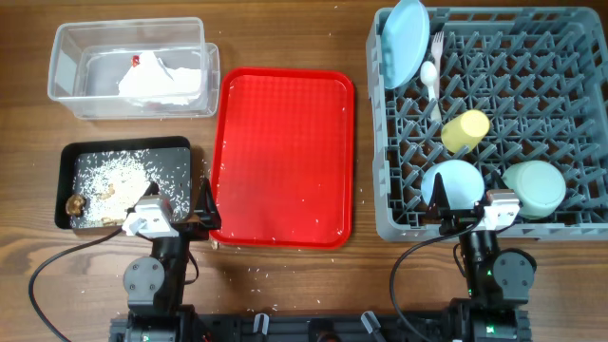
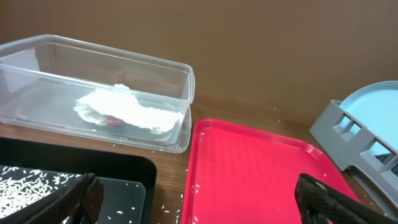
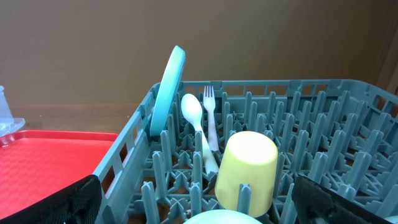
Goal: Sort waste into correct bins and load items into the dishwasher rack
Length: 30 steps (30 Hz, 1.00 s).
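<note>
At far left, a crumpled white napkin point(image 1: 161, 81) lay inside the clear rectangular tub point(image 1: 66, 57), and rice grains point(image 1: 119, 171) speckled the shallow black tray point(image 1: 71, 157) below it. The left gripper point(image 1: 179, 198) rested with its fingers wide apart beside the smooth red tray point(image 1: 285, 157). Rightward, the pegged grey rack point(image 1: 570, 123) held an upright plate point(image 1: 406, 43), fork point(image 1: 437, 46), spoon point(image 1: 429, 76), yellow cup point(image 1: 465, 129), blue bowl point(image 1: 456, 179) and mint bowl point(image 1: 535, 187). The right gripper point(image 1: 470, 195) gaped at the rack's near edge.

No readable text, label, brand or number anywhere; the napkin point(image 1: 161, 80) bears only a red mark.

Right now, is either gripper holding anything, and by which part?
Nothing is held: the left gripper and the right gripper are both open and empty.
</note>
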Each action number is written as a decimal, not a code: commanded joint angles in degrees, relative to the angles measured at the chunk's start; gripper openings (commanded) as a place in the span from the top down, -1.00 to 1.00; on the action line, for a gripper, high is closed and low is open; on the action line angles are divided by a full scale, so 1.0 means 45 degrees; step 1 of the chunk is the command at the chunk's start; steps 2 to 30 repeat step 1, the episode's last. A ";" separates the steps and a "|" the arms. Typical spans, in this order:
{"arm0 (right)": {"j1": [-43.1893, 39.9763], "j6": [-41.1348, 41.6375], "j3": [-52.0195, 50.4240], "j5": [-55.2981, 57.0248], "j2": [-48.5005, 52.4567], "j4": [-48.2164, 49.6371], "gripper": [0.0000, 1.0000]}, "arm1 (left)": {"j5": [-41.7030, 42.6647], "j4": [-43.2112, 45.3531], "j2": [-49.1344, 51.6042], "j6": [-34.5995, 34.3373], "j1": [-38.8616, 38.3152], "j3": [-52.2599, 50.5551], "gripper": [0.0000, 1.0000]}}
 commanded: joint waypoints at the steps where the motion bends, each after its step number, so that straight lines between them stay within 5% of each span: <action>1: -0.0063 -0.0223 -0.0019 0.0160 -0.0034 0.0039 -0.99 | 0.0248 -0.0058 -0.0126 0.0257 0.0097 -0.0049 -1.00; 30: -0.0063 -0.0223 -0.0019 0.0160 -0.0034 0.0039 -0.99 | 0.0248 -0.0058 -0.0126 0.0257 0.0097 -0.0049 -1.00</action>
